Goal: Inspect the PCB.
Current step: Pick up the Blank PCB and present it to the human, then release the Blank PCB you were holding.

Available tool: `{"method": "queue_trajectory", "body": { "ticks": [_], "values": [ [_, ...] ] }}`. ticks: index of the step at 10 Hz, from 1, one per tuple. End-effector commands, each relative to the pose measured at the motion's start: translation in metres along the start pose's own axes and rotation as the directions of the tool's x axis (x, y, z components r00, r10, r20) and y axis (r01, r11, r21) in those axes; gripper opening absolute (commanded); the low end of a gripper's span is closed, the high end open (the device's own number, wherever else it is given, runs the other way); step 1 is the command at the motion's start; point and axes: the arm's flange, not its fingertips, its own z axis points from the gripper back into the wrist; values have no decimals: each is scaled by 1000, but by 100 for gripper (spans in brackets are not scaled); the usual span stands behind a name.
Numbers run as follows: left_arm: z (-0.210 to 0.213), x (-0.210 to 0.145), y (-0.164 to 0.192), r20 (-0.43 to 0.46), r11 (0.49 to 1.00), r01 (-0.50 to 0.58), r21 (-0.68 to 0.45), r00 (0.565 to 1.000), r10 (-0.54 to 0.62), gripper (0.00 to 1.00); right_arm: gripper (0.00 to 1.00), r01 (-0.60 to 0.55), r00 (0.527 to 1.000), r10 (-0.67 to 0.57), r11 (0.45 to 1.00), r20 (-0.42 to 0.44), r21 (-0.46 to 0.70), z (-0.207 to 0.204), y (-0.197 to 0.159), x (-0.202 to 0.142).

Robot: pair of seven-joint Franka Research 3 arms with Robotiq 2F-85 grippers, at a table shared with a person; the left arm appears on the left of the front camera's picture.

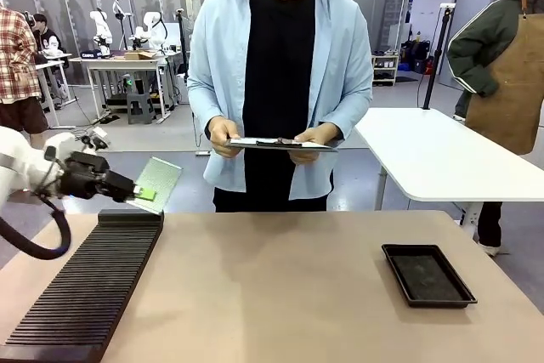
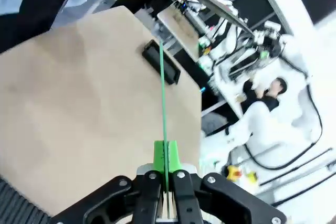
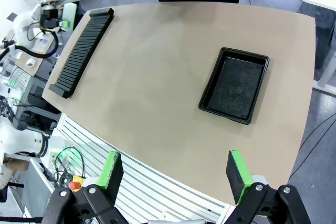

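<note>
The PCB (image 1: 159,183), a thin pale green board with a dotted grid, is held in the air above the far end of the black slotted rack (image 1: 85,286). My left gripper (image 1: 143,192) is shut on its lower corner. From the left wrist the PCB (image 2: 163,103) appears edge-on as a green line rising from between the shut green pads (image 2: 160,155) of my left gripper (image 2: 167,174). My right gripper (image 3: 176,174) is open high above the table's near edge, nothing between its fingers. The person across the table holds a white clipboard (image 1: 280,144) in both hands.
A shallow black tray (image 1: 427,275) lies on the table's right side, and the tray (image 3: 234,85) is also ahead of my right gripper. The long slotted rack (image 3: 83,51) runs along the left side. The tan tabletop (image 1: 280,286) between them is bare. A white table (image 1: 442,155) stands behind on the right.
</note>
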Motion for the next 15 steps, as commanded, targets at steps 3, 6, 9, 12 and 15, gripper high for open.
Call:
{"method": "queue_trajectory", "body": {
  "ticks": [3,6,9,12,15],
  "values": [
    [-32,2,40,90,948,-298,-108,947,308,0,100,-7,1000,7,1000,2,12,1,1,0],
    [-36,-12,45,67,954,-284,-101,954,291,0,100,-7,1000,7,1000,2,12,1,1,0],
    [-36,-12,45,67,954,-284,-101,954,291,0,100,-7,1000,7,1000,2,12,1,1,0],
    [-36,-12,45,67,954,-284,-101,954,291,0,100,-7,1000,7,1000,2,12,1,1,0],
    [-36,-12,45,67,954,-284,-101,954,291,0,100,-7,1000,7,1000,2,12,1,1,0]
  ]
}}
